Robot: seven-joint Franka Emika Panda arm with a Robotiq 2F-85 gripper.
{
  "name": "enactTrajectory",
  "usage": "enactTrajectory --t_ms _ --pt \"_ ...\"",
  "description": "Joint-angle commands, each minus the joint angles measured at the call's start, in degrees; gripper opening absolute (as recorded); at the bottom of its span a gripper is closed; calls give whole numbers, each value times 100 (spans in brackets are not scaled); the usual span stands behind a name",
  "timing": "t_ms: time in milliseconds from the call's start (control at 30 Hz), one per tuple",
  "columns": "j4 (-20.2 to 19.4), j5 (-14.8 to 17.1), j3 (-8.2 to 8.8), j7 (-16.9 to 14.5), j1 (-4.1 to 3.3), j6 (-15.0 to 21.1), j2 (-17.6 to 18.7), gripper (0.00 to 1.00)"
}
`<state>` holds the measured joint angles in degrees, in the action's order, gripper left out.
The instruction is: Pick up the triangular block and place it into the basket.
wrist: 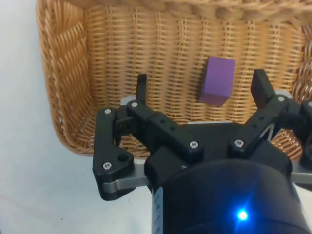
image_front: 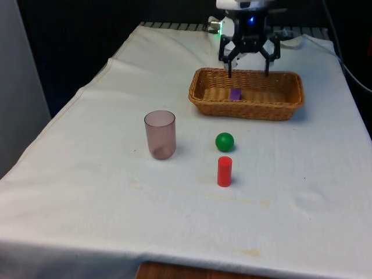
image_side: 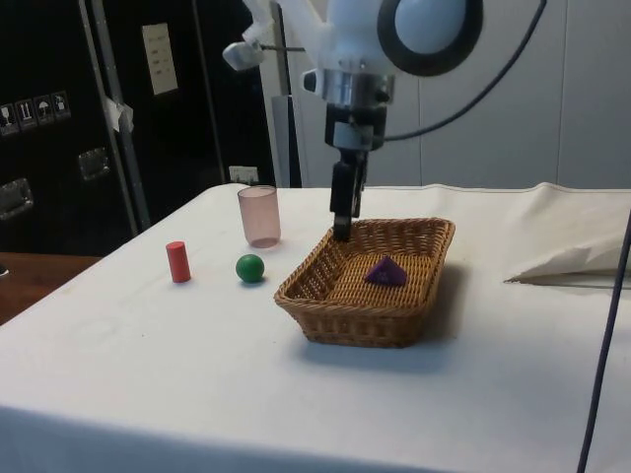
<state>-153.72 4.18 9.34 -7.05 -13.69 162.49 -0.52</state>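
The purple triangular block (image_side: 385,271) already lies on the floor of the wicker basket (image_front: 290,104), near its middle, touching nothing else. The gripper (image_front: 249,74) hangs above the basket, its jaws spread wide and empty. By my reading the placing is done; only drawing the arm clear remains.

Basket (wrist: 68,97) cut off by wrist frame edges, part hidden behind gripper (wrist: 200,90) body. Arm (image_front: 247,6) cropped at front view top. Front view: block (image_front: 235,93) too small to tell shape.
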Motion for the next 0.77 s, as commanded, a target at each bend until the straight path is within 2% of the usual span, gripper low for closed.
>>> enactTrajectory --t_ms 0,100,133,167,333,433,467,600,733 --pt "97 -80 11 46 11 -132 -17 100" --pt "286 -74 11 52 11 -338 -63 100" --pt "252 0 0 0 0 -258 -40 100" --pt "338 -74 6 52 11 -395 -74 100" --pt "630 -63 6 52 6 -682 -109 100" --pt "791 -57 6 52 6 -819 -109 100" --pt "751 0 0 0 0 -745 -109 100" --pt "1066 -63 0 63 0 -1037 -92 100" --pt "1169 0 0 11 -6 -1152 -103 100"
